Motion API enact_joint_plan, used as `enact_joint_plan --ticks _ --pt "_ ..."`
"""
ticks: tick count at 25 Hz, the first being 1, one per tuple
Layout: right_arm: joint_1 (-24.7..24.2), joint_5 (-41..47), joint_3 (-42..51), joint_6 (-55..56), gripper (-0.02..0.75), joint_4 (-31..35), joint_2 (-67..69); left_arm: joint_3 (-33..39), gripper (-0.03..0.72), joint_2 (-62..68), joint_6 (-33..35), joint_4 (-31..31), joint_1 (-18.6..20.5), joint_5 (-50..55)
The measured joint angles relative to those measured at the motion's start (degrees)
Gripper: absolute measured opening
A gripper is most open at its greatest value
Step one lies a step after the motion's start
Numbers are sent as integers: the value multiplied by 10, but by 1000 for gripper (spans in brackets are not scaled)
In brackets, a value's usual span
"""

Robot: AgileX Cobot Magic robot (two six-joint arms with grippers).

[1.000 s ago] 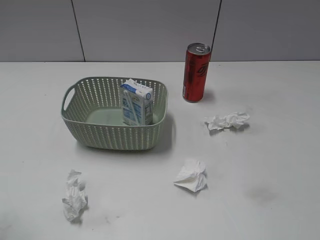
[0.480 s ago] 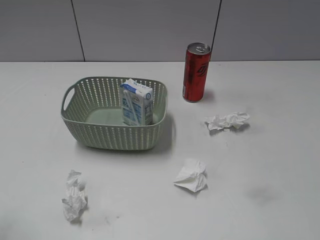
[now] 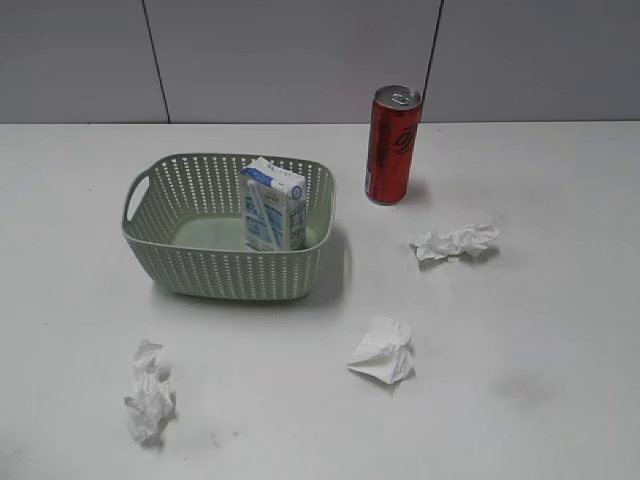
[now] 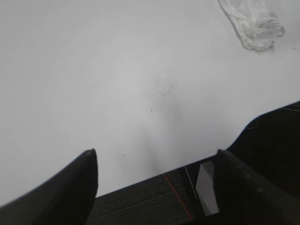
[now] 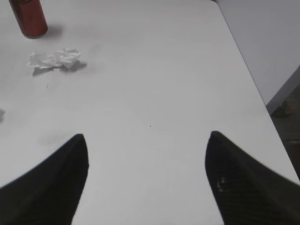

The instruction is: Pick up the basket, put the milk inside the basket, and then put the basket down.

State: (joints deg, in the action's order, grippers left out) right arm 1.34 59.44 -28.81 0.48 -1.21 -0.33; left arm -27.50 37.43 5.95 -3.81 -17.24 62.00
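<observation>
The pale sage-green basket stands on the white table, left of centre in the exterior view. The white and blue milk carton stands upright inside it, toward its right end. Neither gripper shows in the exterior view. My left gripper is open and empty above the table's front edge. My right gripper is open and empty above bare table at the right side. The basket and the milk do not show in either wrist view.
A tall red can stands behind and right of the basket; it also shows in the right wrist view. Crumpled tissues lie at front left, front centre and right. One tissue shows in the left wrist view.
</observation>
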Motion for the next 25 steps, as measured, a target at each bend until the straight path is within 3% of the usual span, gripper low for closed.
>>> enact_joint_plan --ticks 6,19,25 --pt "0 0 0 0 588 1 0 0 566 -31 0 0 9 1" --pt "0 0 0 0 588 1 0 0 494 -338 0 1 161 2" --pt "0 -1 0 0 588 0 0 -1 490 -377 0 1 186 5"
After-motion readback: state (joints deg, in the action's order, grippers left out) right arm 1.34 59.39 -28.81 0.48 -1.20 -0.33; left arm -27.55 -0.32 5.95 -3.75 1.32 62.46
